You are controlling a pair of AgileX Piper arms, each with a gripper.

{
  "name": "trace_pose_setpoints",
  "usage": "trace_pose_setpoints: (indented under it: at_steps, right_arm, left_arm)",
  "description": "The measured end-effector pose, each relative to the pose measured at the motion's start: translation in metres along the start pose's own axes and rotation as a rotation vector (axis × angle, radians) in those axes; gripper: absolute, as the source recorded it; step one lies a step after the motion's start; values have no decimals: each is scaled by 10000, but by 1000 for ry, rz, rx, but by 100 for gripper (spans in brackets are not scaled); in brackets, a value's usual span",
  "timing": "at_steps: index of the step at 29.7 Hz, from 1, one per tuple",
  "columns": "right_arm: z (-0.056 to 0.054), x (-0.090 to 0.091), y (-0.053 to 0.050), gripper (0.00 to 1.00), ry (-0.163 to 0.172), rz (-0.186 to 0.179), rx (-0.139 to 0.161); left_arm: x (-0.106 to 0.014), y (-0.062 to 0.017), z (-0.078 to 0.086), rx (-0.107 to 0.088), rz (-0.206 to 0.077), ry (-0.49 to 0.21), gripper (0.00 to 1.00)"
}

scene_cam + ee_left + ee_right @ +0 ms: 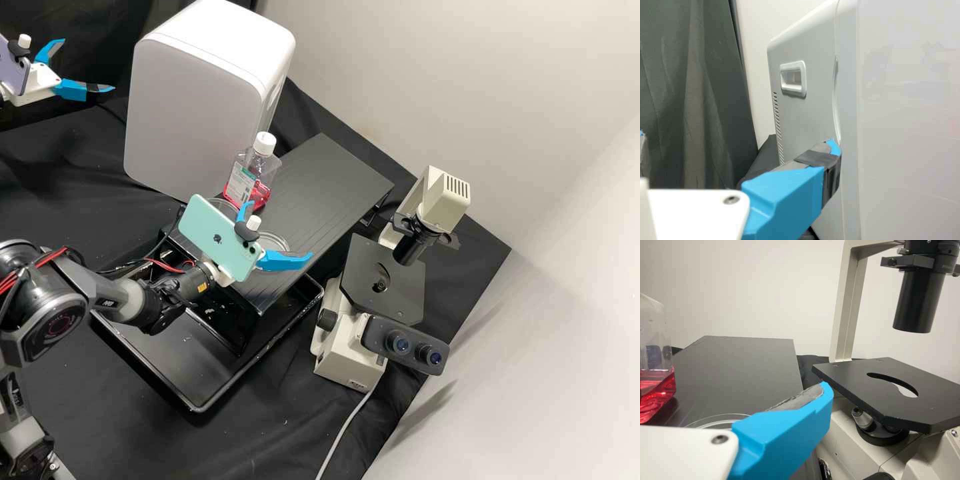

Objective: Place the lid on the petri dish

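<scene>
A black-draped counter (80, 167) is carrying the whole setup, with a tall white cabinet (200, 93) standing at its back. In front of the cabinet a raised black platform (327, 190) is sitting over a black tray (200, 380). A white microscope (373, 313) is standing just beside them, and a small white label low on its base is too small to read. A white-capped flask (252, 175) of red liquid is standing on the platform near the cabinet, wearing a white-and-green label whose print is too fine to make out.

The right claw (282, 229) is hanging wide open, low over the platform, gripping nothing. Its blue fingers (288, 261) are spreading to either side of the clear petri dish (270, 241), which is lying on the platform just beside the flask. Whether they are touching it cannot be told. A clear round rim (212, 199) is peeking out behind that wrist, beside the flask; whether it is the lid cannot be told.

The left claw (88, 64) is hanging wide open and empty at the far left, well apart from the dish.
</scene>
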Motion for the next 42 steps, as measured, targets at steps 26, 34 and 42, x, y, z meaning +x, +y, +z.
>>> trace_pose_setpoints:
  at_steps: [26,34,42]
  right_arm:
    - [0,0,0,100,0,0,0]
    - [0,0,0,100,0,0,0]
    - [0,0,0,100,0,0,0]
  left_arm:
    - [-271,-70,250,-43,-42,-90,100]
    - [-500,-116,536,-44,-56,-214,100]
    - [-467,-204,615,-44,-36,-259,100]
